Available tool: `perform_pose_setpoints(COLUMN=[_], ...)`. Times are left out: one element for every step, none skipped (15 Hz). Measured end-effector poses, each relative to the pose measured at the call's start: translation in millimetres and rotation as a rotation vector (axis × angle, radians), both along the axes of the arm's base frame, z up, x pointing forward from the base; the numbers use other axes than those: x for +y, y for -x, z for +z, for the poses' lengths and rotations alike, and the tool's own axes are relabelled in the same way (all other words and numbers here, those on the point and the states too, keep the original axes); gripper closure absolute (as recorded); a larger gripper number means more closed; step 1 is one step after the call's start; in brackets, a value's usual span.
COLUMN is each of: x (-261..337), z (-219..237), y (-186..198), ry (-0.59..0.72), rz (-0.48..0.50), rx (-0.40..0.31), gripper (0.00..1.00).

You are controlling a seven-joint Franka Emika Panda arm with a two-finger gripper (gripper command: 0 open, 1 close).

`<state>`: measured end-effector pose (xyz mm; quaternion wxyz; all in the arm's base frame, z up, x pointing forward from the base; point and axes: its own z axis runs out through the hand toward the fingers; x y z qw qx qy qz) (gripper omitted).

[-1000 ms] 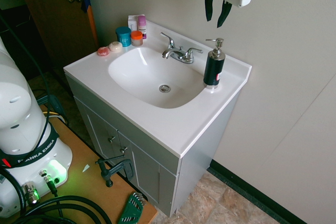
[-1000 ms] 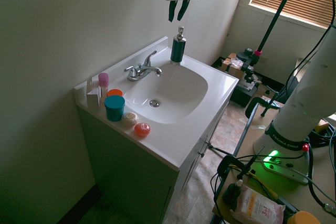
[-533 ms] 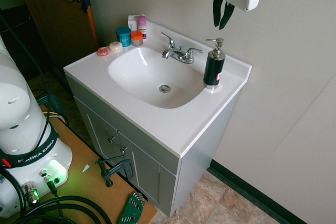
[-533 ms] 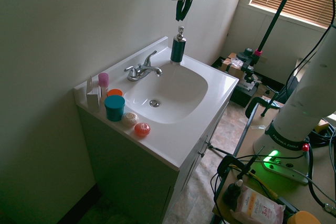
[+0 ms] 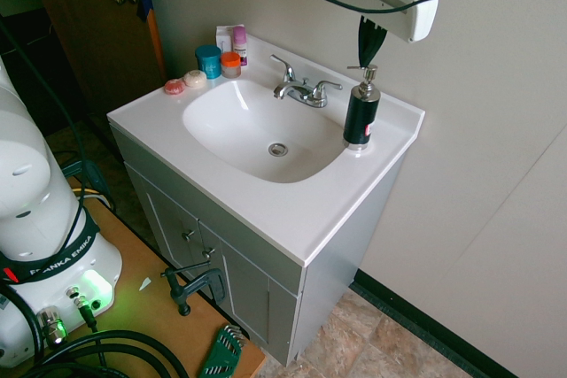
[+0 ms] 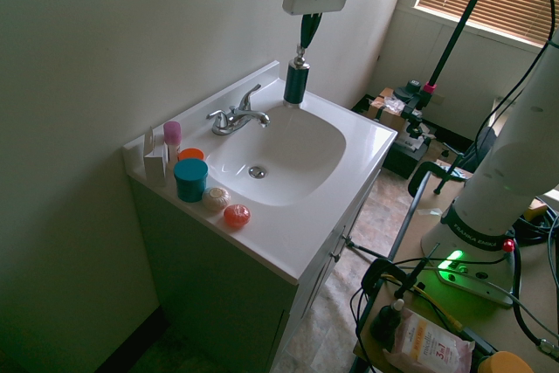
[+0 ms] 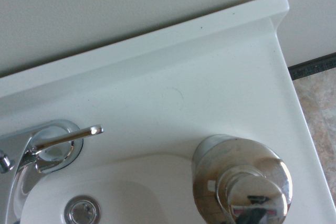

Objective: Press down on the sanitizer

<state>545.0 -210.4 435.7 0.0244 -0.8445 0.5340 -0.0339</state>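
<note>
Pincer (image 5: pixel 366 52) hangs directly over the sanitizer (image 5: pixel 361 112), fingers drawn together into a narrow point, tips right at the silver pump head; contact can't be confirmed from either exterior view. Nothing is gripped. Sanitizer stands upright on the white worktop (image 5: pixel 301 210) at the back corner of the sink basin (image 5: pixel 257 130), just beside the chrome faucet (image 5: pixel 301 88), spout pointing toward the faucet. Wrist view looks straight down on the pump head (image 7: pixel 244 184), with a faucet handle (image 7: pixel 63 139) and the drain (image 7: pixel 81 211) alongside. Teal jar (image 5: pixel 208 60) and orange jar (image 5: pixel 230 64) sit at the far back corner, side by side.
</note>
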Motion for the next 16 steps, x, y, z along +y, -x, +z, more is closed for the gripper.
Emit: perform_pose_setpoints(x=[-0.2,-1.0,-1.9,-2.8,-4.4,-6.4,-7.9,-8.4,-8.3,-8.2,-8.2,-8.2,-8.1,-8.0,-8.0,-8.0], z=[0.0,0.4,1.0,2.4,5.2,8.8,11.5,12.3,11.5,9.6,6.2,3.2,2.8,2.3,1.3,-1.0], y=[0.0,0.2,0.4,0.4,-0.2,-0.9,-1.5,-1.6,-1.8,-2.0,-2.6,-3.3,-3.4,-3.6,-3.9,-4.5], ry=[-0.002,-0.004,-0.007,-0.008,-0.007,-0.004,-0.002,-0.001,-0.002,-0.003,-0.006,-0.009,-0.011,-0.013,-0.016,-0.017], rz=[-0.001,-0.003,-0.003,-0.004,-0.006,-0.008,-0.01,-0.011,-0.011,-0.011,-0.012,-0.013,-0.014,-0.015,-0.016,-0.017], rx=[-0.001,-0.004,-0.007,-0.011,-0.017,-0.024,-0.029,-0.03,-0.029,-0.025,-0.02,-0.016,-0.016,-0.016,-0.015,-0.012], gripper=[1.0,1.0,1.0,1.0,1.0,1.0,1.0,1.0,1.0,1.0,1.0,1.0,1.0,1.0,1.0,1.0])
